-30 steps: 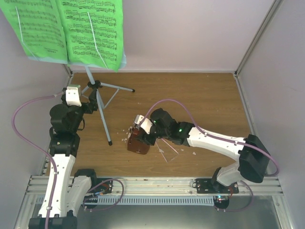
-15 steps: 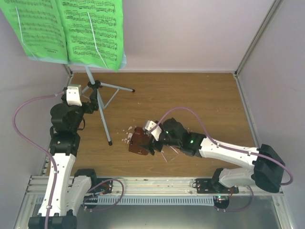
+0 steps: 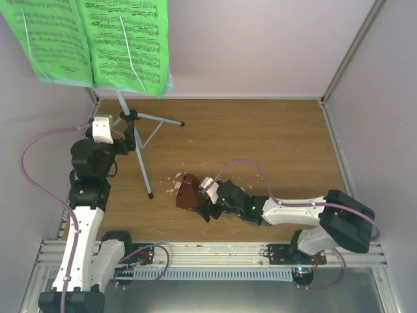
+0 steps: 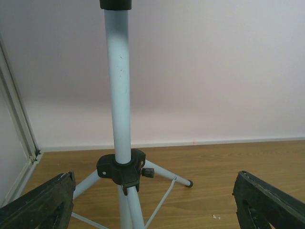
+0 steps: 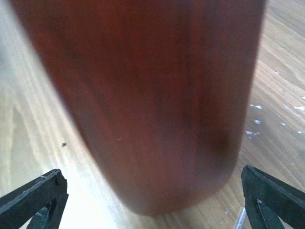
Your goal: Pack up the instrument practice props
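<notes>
Bright even light filling the top view, metronome [image 5: 152,95] blurring out of focus at the right wrist, floor [image 5: 28,119] washing out beside it.

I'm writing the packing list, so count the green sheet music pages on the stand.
2. The left page fills the top-left corner, cropped by the picture edge; the right page sits beside it. Others may hide behind them.

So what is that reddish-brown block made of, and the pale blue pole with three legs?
The reddish-brown block looks like wood with a smooth finish: streaky grain shows, though blurred, so plastic is possible. The pale blue pole looks like painted metal tube, smooth with small scuffs; its black collar seems plastic.
</notes>
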You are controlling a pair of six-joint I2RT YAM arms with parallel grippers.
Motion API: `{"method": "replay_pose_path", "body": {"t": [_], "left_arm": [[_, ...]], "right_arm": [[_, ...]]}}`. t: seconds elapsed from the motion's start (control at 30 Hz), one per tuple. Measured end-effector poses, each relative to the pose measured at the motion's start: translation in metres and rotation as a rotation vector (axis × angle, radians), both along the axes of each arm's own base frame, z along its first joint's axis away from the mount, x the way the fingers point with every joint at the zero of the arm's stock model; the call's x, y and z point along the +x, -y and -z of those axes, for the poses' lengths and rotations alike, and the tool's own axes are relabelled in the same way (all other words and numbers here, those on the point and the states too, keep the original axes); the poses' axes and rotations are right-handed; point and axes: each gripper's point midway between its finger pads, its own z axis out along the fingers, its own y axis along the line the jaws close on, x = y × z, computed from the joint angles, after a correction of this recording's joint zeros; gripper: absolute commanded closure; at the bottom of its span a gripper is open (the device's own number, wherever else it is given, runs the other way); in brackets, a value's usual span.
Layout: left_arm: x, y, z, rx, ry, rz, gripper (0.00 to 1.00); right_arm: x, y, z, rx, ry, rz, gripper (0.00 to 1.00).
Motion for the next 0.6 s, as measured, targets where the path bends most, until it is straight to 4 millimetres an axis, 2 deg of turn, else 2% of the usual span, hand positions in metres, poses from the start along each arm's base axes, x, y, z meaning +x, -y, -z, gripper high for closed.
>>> {"method": "replay_pose_path", "body": {"t": [0.13,0.3,0.5,0.6], "left_arm": [[0.000,0.001,0.000,0.000,-0.001,0.002,0.09],[0.001,0.002,0.001,0.000,-0.003,0.006,0.09],[0.002,0.002,0.002,0.000,-0.008,0.007,0.09],[0.002,0.004,0.002,0.000,-0.008,0.012,0.09]], "right_arm": [[0.013,0.003,0.007,-0.014,0.022,0.069,0.00],[0.032,0.015,0.015,-0.049,0.040,0.158,0.00],[0.082,0.054,0.016,-0.060,0.048,0.343,0.01],[0.092,0.062,0.016,-0.066,0.052,0.381,0.00]]}}
